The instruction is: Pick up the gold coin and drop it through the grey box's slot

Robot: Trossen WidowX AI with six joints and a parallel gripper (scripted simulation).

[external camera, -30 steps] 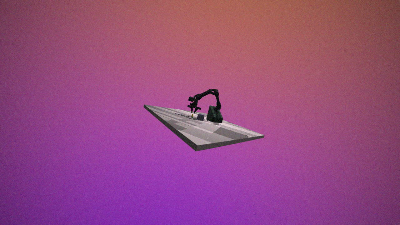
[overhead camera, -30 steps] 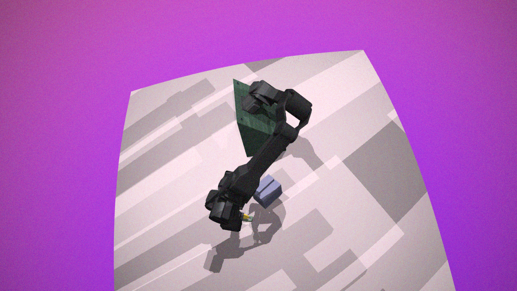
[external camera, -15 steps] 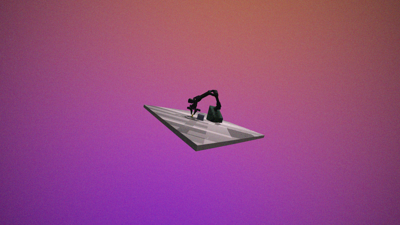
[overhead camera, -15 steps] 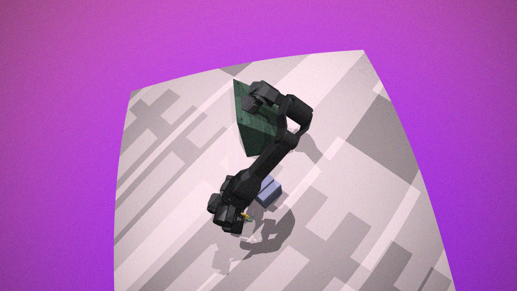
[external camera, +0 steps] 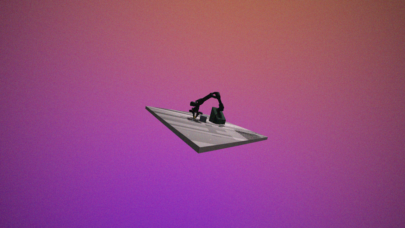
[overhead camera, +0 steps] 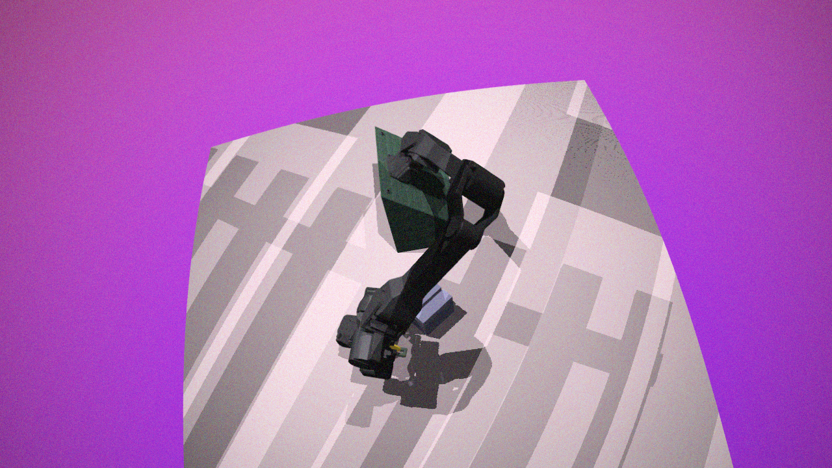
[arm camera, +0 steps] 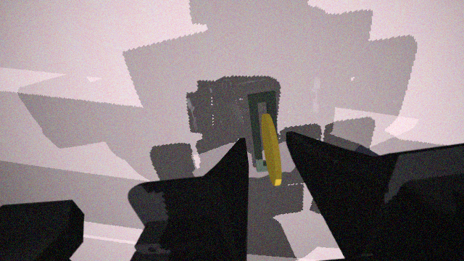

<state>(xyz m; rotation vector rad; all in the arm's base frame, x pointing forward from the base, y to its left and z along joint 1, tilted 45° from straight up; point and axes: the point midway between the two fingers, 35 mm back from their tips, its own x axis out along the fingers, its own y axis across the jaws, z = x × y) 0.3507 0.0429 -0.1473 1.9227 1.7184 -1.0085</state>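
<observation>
The gold coin (arm camera: 271, 148) (overhead camera: 396, 348) stands on its edge in the dark-green holder (arm camera: 254, 123) on the table. In the wrist view my gripper (arm camera: 265, 140) (overhead camera: 390, 351) (external camera: 194, 115) hangs low over the holder, with one dark fingertip on each side of the coin. A gap shows between each finger and the coin's faces, so the gripper is open around it. The closed grey box (overhead camera: 435, 305) (external camera: 202, 118) sits close by, partly hidden behind my arm; part of its slot shows as a dark line across the lid.
My arm's dark-green base block (overhead camera: 413, 215) (external camera: 216, 116) stands at the back of the grey patterned table (overhead camera: 582, 290), behind the box. Dark shadows of the arm fall around the holder. The table's edges drop off to a purple void.
</observation>
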